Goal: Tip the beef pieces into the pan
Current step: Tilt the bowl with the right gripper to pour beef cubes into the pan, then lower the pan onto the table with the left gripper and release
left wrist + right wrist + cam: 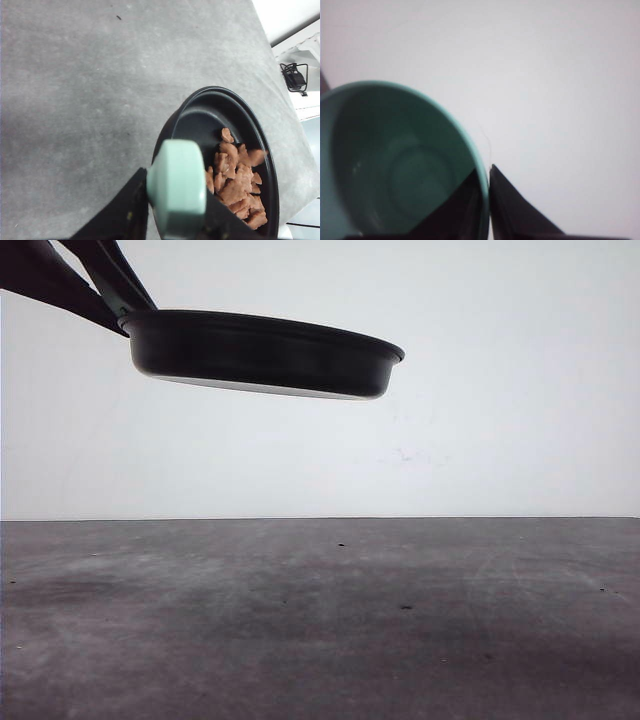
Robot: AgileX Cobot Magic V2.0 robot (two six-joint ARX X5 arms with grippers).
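Left wrist view shows the beef [235, 182] heaped in the lower right of the frame, inside the pan [200, 117], with the left claw [170, 220] clenched on the mint handle [177, 187]. From the front, the pan [262, 352] hangs in the upper left, well above the table [320, 620], tilted slightly. Right wrist view has the right claw [487, 200] pinching the rim of a teal bowl [395, 165], which looks empty. The pour seems done; next, I judge, both vessels should be lowered level onto the table.
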